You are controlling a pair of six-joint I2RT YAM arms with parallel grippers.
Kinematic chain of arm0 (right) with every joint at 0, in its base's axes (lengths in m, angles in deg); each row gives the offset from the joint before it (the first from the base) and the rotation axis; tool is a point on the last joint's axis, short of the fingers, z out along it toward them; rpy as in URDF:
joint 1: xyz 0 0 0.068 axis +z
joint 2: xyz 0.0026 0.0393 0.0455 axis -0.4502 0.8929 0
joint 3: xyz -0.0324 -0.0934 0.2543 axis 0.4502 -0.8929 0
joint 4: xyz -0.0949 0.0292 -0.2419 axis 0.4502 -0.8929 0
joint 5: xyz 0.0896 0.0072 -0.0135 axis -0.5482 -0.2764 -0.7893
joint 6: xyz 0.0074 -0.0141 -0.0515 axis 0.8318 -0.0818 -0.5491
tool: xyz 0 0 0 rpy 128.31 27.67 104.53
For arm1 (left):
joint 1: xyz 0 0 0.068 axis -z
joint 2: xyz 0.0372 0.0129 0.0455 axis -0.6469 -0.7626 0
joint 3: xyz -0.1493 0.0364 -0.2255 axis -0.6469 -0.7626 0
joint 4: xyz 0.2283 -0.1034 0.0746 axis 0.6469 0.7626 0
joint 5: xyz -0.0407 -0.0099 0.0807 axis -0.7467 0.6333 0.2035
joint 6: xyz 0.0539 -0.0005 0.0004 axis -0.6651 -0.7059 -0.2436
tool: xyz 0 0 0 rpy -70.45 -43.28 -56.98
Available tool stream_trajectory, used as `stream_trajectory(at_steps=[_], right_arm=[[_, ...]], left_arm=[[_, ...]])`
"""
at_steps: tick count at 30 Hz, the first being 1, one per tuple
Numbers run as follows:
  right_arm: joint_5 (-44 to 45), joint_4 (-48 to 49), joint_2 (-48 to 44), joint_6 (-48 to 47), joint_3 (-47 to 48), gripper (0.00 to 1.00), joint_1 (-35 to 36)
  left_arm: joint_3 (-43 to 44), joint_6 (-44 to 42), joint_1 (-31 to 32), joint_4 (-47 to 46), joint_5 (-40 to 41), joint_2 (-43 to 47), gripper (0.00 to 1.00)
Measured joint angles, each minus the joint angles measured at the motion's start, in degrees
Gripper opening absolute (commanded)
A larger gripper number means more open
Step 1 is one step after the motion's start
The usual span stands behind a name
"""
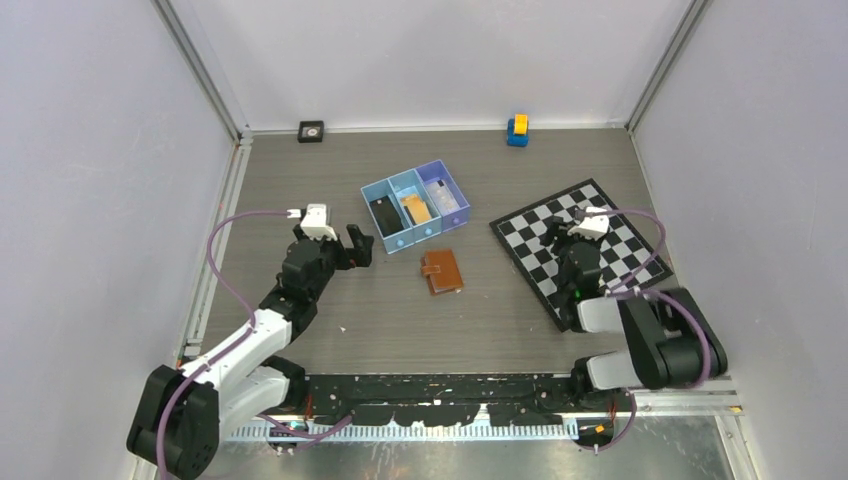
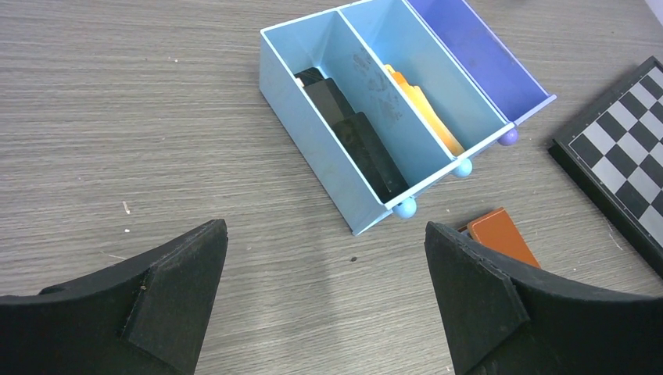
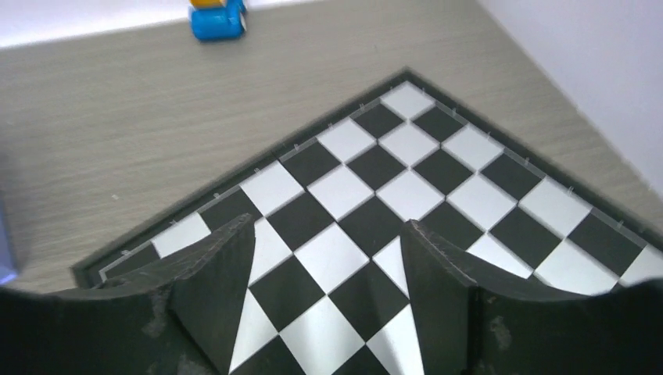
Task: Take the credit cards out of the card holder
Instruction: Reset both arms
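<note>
The brown card holder [image 1: 441,271] lies flat on the table in front of the blue tray, brown side up; its corner shows in the left wrist view [image 2: 504,234]. An orange card [image 1: 417,208] lies in the tray's middle compartment, also in the left wrist view [image 2: 426,105]. A pale card [image 1: 440,193] lies in the purple compartment. My left gripper [image 1: 361,246] [image 2: 324,229] is open and empty, left of the holder. My right gripper [image 1: 566,233] [image 3: 328,225] is open and empty over the chequered board.
The blue three-compartment tray [image 1: 398,180] [image 2: 313,117] holds a black item [image 2: 352,129] in its left compartment. The chequered board [image 1: 625,238] [image 3: 375,164] lies at the right. A blue and yellow toy [image 1: 517,129] [image 3: 216,17] and a small black square object [image 1: 311,131] stand by the back wall.
</note>
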Motion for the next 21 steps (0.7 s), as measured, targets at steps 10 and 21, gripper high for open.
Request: stream_trajectory(at_steps=[10, 21], right_arm=[[1.3, -3.5, -7.1, -1.1, 0.0, 0.9, -0.1], [3.6, -4.7, 7.3, 2.5, 5.1, 0.91, -5.1]], left_arm=[[-0.1, -4.7, 0.0, -0.8, 4.5, -1.4, 1.0], [-3.0, -12.1, -0.3, -2.3, 10.1, 0.5, 1.0]])
